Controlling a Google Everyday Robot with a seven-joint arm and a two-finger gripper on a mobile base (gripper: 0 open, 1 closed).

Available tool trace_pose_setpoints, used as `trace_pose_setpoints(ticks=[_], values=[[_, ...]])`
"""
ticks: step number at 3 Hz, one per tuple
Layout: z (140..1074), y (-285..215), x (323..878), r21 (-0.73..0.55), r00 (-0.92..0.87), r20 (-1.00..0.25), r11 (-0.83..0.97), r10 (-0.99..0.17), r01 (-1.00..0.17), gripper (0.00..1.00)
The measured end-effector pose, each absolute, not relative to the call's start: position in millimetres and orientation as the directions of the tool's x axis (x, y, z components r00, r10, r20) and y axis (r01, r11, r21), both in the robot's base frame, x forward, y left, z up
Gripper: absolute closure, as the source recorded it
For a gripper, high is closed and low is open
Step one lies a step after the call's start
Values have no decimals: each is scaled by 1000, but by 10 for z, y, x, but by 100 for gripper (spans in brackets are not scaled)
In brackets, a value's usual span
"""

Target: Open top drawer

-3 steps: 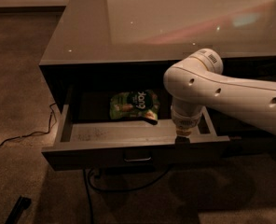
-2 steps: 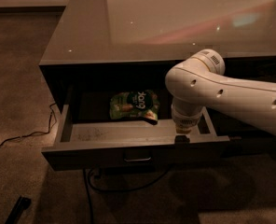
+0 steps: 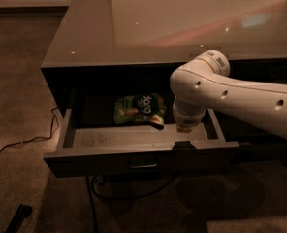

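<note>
The top drawer (image 3: 85,161) stands pulled out from under the counter, its grey box interior showing. Its flat dark front has a small central pull handle (image 3: 143,162). A green snack bag (image 3: 139,109) lies inside towards the back middle. My white arm (image 3: 240,98) reaches in from the right and bends down over the drawer's right part. My gripper (image 3: 183,142) is at the top edge of the drawer front, right of the handle, mostly hidden under the wrist.
A glossy grey countertop (image 3: 182,23) lies above the drawer. A cable (image 3: 32,140) runs across the carpet at the left and loops under the drawer. A dark flat object (image 3: 18,217) lies on the floor at the bottom left.
</note>
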State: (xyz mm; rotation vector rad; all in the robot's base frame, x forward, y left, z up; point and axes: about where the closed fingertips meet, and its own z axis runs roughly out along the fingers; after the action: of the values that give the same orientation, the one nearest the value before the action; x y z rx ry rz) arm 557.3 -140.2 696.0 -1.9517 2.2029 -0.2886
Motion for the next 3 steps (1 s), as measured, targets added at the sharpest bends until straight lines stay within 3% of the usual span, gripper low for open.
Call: trace_pose_setpoints(ticks=[3], values=[[6404, -1268, 5946, -153, -85, -11, 86, -996, -985, 100]])
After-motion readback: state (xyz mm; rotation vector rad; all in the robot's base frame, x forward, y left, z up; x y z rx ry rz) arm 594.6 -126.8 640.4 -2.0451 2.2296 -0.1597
